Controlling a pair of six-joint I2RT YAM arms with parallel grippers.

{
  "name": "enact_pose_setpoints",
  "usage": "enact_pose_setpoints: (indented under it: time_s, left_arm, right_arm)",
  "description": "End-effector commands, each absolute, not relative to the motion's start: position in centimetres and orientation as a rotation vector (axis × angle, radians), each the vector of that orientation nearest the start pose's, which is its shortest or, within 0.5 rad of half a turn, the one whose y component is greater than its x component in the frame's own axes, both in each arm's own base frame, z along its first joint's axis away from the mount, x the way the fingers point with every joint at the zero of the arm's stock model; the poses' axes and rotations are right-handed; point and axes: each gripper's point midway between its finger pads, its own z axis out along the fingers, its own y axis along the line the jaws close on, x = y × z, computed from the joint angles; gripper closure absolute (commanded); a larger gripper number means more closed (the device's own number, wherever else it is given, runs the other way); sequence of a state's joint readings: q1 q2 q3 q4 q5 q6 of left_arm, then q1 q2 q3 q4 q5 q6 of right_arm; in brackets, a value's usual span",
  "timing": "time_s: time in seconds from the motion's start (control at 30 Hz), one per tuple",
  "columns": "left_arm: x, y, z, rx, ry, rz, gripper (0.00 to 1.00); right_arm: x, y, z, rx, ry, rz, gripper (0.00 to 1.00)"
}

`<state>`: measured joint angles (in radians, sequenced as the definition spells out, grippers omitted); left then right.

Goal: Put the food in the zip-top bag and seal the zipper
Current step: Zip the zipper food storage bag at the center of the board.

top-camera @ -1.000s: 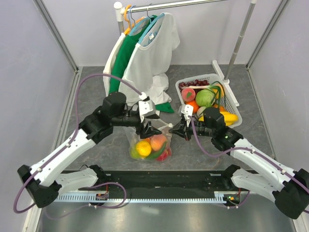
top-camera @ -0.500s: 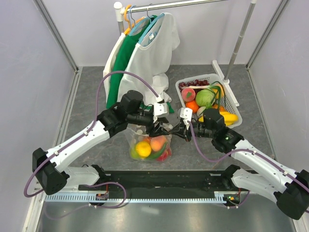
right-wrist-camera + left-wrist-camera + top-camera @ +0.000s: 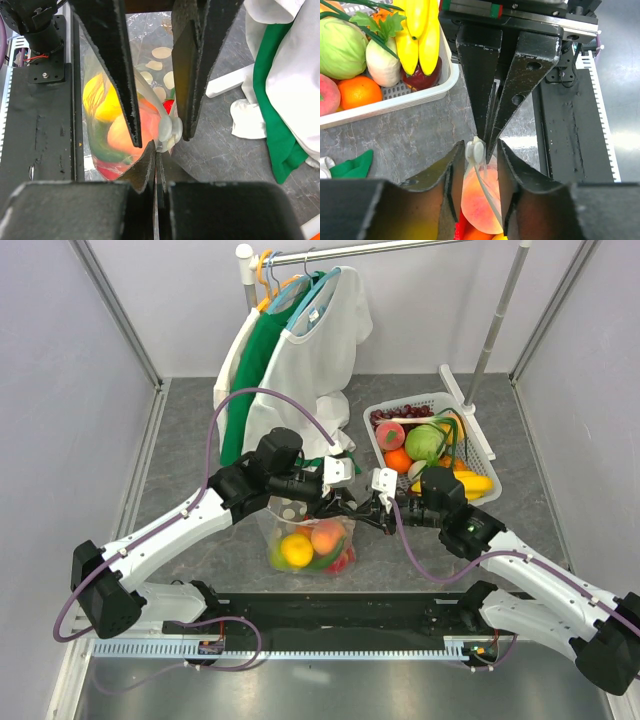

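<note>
**Spotter A:** You're looking at a zip-top bag (image 3: 290, 508) showing clear plastic with white polka dots. Through it you're seeing a yellow lemon (image 3: 297, 547), an orange peach (image 3: 327, 536), plus streaks of green and red.

**Spotter B:** You're also getting black on the left gripper (image 3: 480, 145) and the right gripper (image 3: 155, 157), and purple on the cables (image 3: 245, 395).

**Spotter A:** The basket (image 3: 395, 102) is showing white. You're seeing yellow bananas (image 3: 417, 35), a pale green cabbage (image 3: 340, 47), an orange (image 3: 357, 92), a pink peach (image 3: 390, 433) and dark red grapes (image 3: 390, 413).

**Spotter B:** The garments (image 3: 320, 350) are showing white and green, and the table (image 3: 180, 440) is reading mottled grey.
</note>
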<state>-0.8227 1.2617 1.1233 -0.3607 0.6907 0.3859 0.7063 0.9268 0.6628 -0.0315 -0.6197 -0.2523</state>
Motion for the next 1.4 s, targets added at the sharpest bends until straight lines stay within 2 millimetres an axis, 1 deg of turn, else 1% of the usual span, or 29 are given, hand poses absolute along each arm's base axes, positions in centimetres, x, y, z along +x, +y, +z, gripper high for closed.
enact_pose_setpoints:
  time_s: [0.0,0.03,0.07,0.1,0.17,0.2,0.27,0.4,0.47,0.6,0.77,0.93,1.1,1.17,1.37]
  left_arm:
    - [16.8,-34.0,26.6,1.561,1.322,-1.0,0.65]
    - [16.7,-33.9,26.5,1.563,1.328,-1.006,0.68]
    - [16.6,-33.9,26.5,1.562,1.327,-1.008,0.74]
    - [16.4,-33.8,26.4,1.564,1.329,-1.009,0.77]
    - [16.5,-33.4,25.9,1.574,1.347,-0.993,0.87]
    - [16.4,-33.3,25.8,1.578,1.347,-0.986,0.89]
    - [16.4,-32.9,25.4,1.585,1.354,-0.964,0.94]
    - [16.4,-32.2,24.9,1.578,1.374,-0.941,0.94]
    - [16.2,-32.1,24.9,1.575,1.372,-0.946,0.92]
    - [16.3,-32.0,25.2,1.564,1.376,-0.942,0.92]
    - [16.7,-31.8,25.1,1.558,1.392,-0.91,0.98]
    - [17.3,-30.8,24.6,1.555,1.412,-0.865,0.98]
    - [17.4,-29.8,24.0,1.56,1.447,-0.838,0.98]
    - [17.5,-29.4,24.2,1.555,1.444,-0.83,0.98]
    - [18.1,-27.7,23.8,1.544,1.482,-0.789,0.98]
  right_arm:
    - [18.1,27.9,24.4,-1.238,1.329,0.856,1.0]
    - [18.2,27.8,24.4,-1.236,1.331,0.851,1.0]
    - [18.2,27.8,24.5,-1.236,1.328,0.85,1.0]
    - [18.3,27.8,24.6,-1.231,1.329,0.841,1.0]
    - [18.3,27.6,24.7,-1.228,1.324,0.833,1.0]
    - [18.1,27.4,24.2,-1.234,1.346,0.833,1.0]
    - [18.2,27.2,24.1,-1.223,1.352,0.82,1.0]
    - [18.1,26.8,24.1,-1.214,1.353,0.806,1.0]
    - [18.0,26.8,24.1,-1.214,1.349,0.807,1.0]
    - [17.9,26.7,24.1,-1.22,1.345,0.808,1.0]
    - [17.7,26.6,24.2,-1.231,1.339,0.803,1.0]
    - [17.4,26.1,23.9,-1.236,1.346,0.793,1.0]
    - [17.0,25.5,23.7,-1.231,1.355,0.777,1.0]
    - [16.9,25.3,23.9,-1.229,1.347,0.771,1.0]
    - [17.0,24.6,23.6,-1.231,1.365,0.729,1.0]
